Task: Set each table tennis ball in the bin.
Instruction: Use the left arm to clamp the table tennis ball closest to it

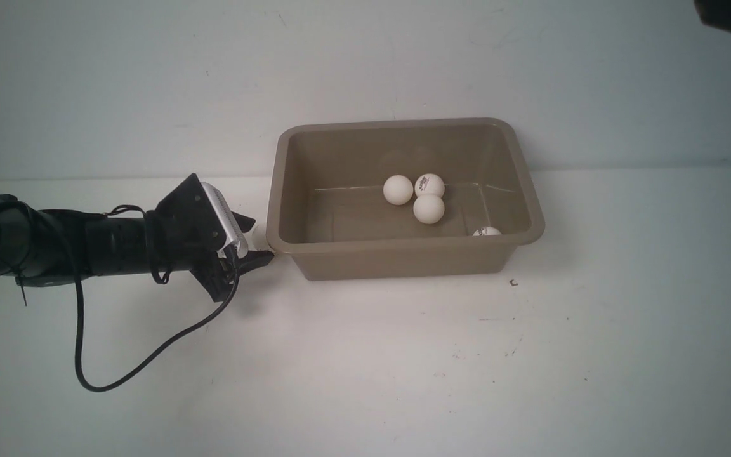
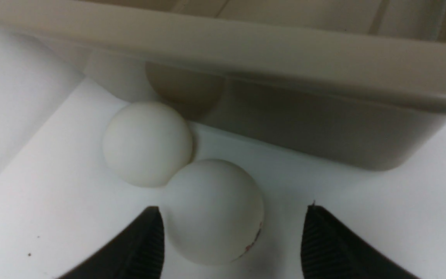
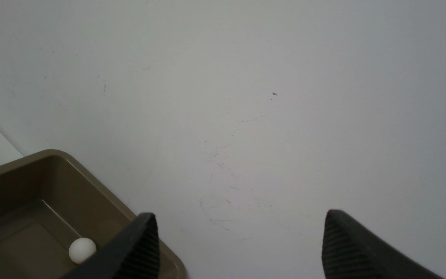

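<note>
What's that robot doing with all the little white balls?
It is putting table tennis balls into the bin. Four lie inside. Two more sit on the table by the bin's left wall, close together. The left gripper is down there, jaws open around the nearer ball, not squeezing it yet. The right gripper hangs open, holding nothing.

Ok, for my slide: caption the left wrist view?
Open jaws flank the nearer ball; a second ball sits by the bin.

White table tennis balls point(image 1: 429, 209), the one at 12 o'clock in the cluster printed with a dark logo, in the taupe bin point(image 1: 403, 257) on a white table point(image 1: 365, 368); left gripper point(image 1: 259, 240) black, fingers point(image 2: 325, 240) ribbed.
</note>
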Available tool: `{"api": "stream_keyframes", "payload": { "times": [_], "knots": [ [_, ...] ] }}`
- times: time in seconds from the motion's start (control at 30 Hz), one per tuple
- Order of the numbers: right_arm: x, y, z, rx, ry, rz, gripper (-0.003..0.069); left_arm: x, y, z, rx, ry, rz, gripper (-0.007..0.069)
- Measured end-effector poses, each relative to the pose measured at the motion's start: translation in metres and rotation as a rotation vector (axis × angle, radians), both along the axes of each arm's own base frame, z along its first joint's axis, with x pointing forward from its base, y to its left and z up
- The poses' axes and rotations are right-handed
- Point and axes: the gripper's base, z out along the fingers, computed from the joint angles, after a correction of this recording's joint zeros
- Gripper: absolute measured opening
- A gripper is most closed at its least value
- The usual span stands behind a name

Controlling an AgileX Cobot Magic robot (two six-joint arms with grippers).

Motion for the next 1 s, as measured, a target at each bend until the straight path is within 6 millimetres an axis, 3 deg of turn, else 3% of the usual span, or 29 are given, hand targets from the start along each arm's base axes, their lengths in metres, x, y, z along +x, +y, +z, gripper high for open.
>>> {"api": "stream_keyframes", "payload": {
  "times": [0.53, 1.0],
  "knots": [
    [0.0, 0.0, 0.0, 0.0, 0.0, 0.0, 0.0513, 0.014, 0.002, 0.012, -0.03, -0.004, 0.051, 0.043],
    [0.0, 0.0, 0.002, 0.001, -0.017, 0.005, 0.0513, 0.012, -0.012, 0.011, -0.08, 0.055, 0.061, 0.0503]
  ]
}}
